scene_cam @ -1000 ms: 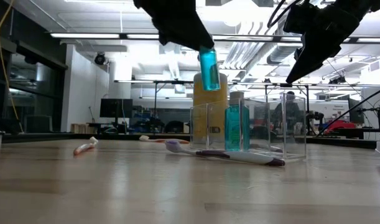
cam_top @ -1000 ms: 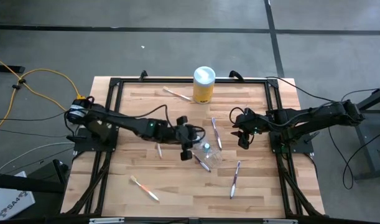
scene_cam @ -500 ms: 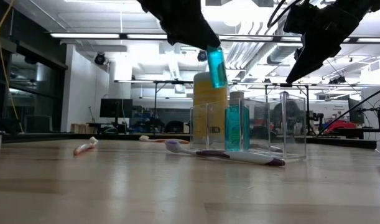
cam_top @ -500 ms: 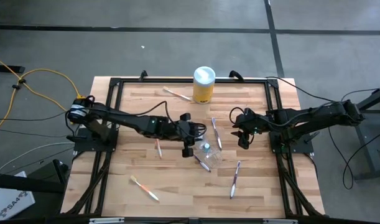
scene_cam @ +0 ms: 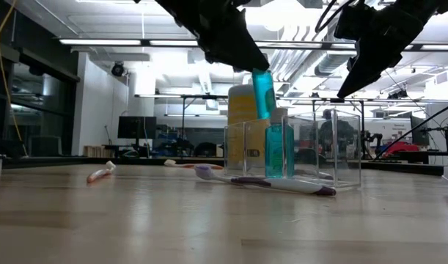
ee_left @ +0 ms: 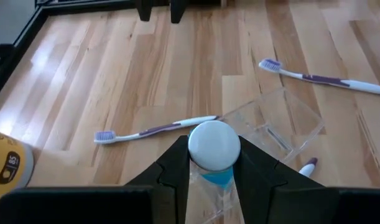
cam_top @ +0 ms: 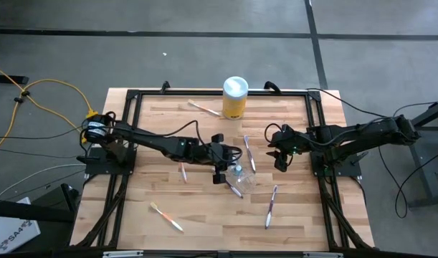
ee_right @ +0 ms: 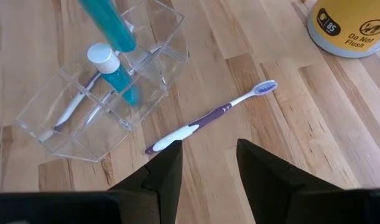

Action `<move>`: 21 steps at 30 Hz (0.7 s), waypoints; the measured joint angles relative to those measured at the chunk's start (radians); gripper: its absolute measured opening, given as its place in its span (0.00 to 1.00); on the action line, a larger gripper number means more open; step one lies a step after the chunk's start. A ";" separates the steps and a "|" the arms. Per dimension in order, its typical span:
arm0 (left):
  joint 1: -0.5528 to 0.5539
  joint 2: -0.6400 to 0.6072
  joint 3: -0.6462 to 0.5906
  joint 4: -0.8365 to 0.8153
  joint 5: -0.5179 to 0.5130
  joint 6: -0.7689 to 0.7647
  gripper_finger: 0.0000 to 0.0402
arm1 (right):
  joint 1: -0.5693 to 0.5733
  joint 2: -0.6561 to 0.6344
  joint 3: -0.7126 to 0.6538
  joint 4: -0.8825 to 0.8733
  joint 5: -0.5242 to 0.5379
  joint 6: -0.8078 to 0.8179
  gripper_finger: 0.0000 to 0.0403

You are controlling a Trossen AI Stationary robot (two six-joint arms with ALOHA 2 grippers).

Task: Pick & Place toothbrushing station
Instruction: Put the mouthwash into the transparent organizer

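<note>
Left claw (scene_cam: 254,64) up over mid-desk, clamped on a blue tube (scene_cam: 264,94), tilted, white cap seen end-on between the fingers (ee_left: 177,163) from the left wrist view. Hanging just above the clear plastic holder (cam_top: 241,177), not yet inside. Already standing in one compartment of that holder: a second blue tube with white cap (ee_right: 115,73). A toothbrush lying on the desk in front of the holder. Just beside the holder on the desk (cam_top: 204,215), a purple toothbrush (ee_right: 209,118), touching or nearly touching its wall, hard to say which. Farther out, another purple one (cam_top: 271,205) nearer the front edge, an orange one (cam_top: 166,216) toward the front left, a pale one (cam_top: 203,108) by the back. Yellow canister with white lid (cam_top: 234,97) at the back edge, upright. Right claw (cam_top: 281,159) hovering to the right of the holder, fingers apart, nothing between them, purple toothbrush visible through the gap from its wrist view.
</note>
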 joint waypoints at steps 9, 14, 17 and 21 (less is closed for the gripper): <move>-0.001 0.000 0.000 -0.009 0.003 0.001 0.22 | 0.000 0.000 0.000 0.000 0.000 0.000 0.36; -0.001 0.000 0.000 -0.015 0.003 0.000 0.22 | 0.000 0.000 0.000 0.000 -0.023 0.000 0.36; -0.001 0.004 0.000 -0.016 0.003 0.000 0.22 | 0.000 0.000 0.000 0.001 -0.023 0.004 0.36; -0.001 0.042 -0.001 -0.004 0.011 -0.002 0.22 | 0.000 0.000 0.000 0.001 -0.023 0.015 0.36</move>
